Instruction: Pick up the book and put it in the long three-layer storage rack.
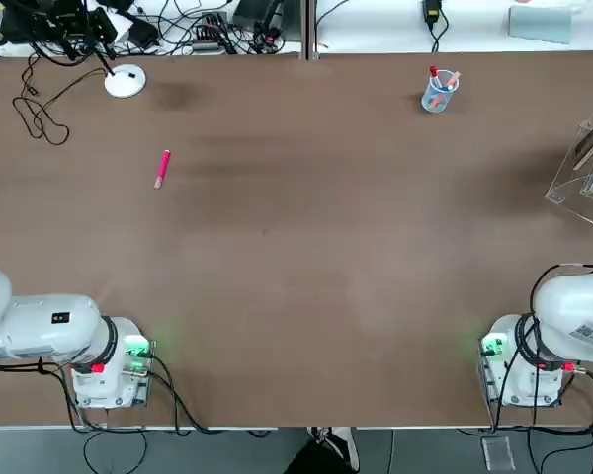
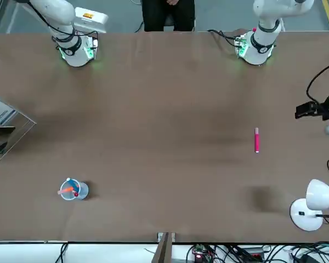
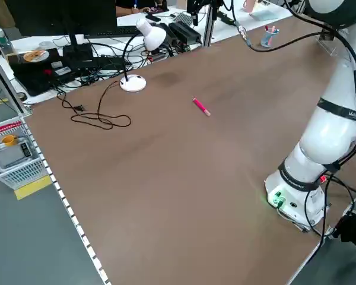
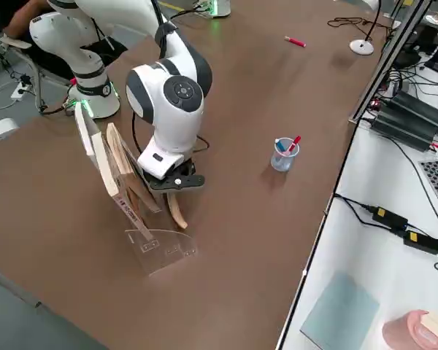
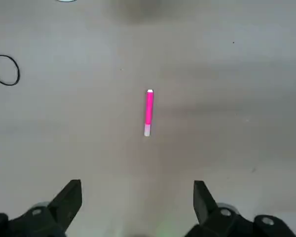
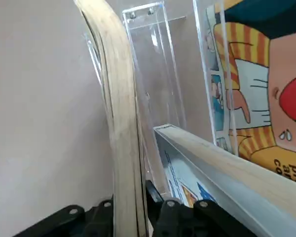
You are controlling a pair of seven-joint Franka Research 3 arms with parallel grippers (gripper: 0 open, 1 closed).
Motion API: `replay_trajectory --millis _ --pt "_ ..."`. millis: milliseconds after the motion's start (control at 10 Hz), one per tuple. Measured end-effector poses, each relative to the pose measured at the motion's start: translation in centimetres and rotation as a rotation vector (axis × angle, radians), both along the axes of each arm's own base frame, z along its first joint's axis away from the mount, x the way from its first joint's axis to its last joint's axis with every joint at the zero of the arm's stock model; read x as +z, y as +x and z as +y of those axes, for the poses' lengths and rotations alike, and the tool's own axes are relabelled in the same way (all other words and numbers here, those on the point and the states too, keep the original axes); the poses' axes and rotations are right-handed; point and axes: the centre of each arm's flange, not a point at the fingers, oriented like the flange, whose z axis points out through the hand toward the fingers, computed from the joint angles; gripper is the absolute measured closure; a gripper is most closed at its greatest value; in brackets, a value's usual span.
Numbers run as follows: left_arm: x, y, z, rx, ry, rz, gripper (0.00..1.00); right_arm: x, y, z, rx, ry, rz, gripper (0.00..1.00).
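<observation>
Brown table (image 1: pixel 296 296) w/ pink pen (image 1: pixel 162 168), lamp (image 1: pixel 125 81), pen cup (image 1: pixel 438 91).

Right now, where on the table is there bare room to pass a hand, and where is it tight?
Bare: the wide middle stretch between the pink marker and the pen cup, down to both arm bases. Crowded: the rack at the table's right edge, where the right gripper, shut on the book, hangs beside other books. The left gripper hovers open.
</observation>
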Motion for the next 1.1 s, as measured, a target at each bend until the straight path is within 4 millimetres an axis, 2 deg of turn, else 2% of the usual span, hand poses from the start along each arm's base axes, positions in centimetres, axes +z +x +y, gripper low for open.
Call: replay_trajectory --millis 400,700,1100 --pt "0.00 0.00 0.00 0.000 0.000 0.000 0.00 -0.05 -0.17 -0.31 -0.005 -0.001 0.001 0.80" --pt "0.00 0.00 0.01 0.000 0.000 0.000 0.00 -0.57 -0.25 -0.58 -0.009 0.000 0.004 0.59" --pt "0.00 0.00 0.01 0.000 0.001 0.000 0.00 -0.55 -0.23 -0.59 -0.009 0.000 0.004 0.57"
